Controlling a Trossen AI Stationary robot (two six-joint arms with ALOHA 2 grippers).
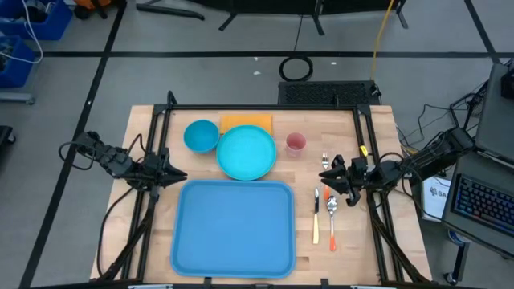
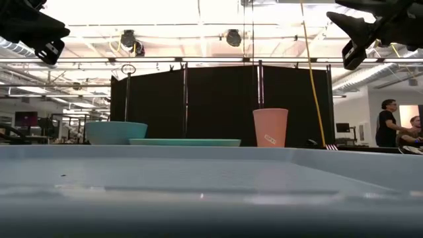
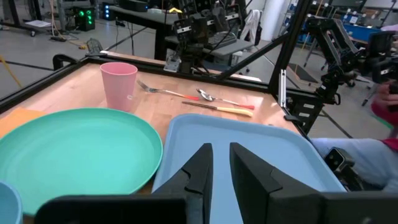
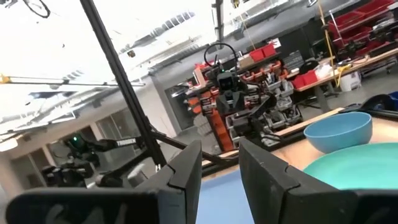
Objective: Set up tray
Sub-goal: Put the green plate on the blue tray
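Note:
The blue tray (image 1: 233, 229) lies flat at the table's near middle. Behind it sit a turquoise plate (image 1: 246, 152), a blue bowl (image 1: 201, 135), an orange napkin (image 1: 246, 122) and a pink cup (image 1: 295, 144). A fork (image 1: 325, 163), knife (image 1: 316, 215) and spoon (image 1: 331, 215) lie right of the tray. My left gripper (image 1: 178, 175) hangs in the air off the tray's far left corner, fingers a narrow gap apart (image 3: 221, 155), holding nothing. My right gripper (image 1: 325, 178) hovers high above the cutlery, tipped upward, open and empty (image 4: 221, 155).
A black frame's posts (image 1: 161, 144) and bars run along the table's left, right and far sides beside both arms. A laptop (image 1: 486, 201) stands off the right edge. People stand in the room behind the table (image 2: 386, 122).

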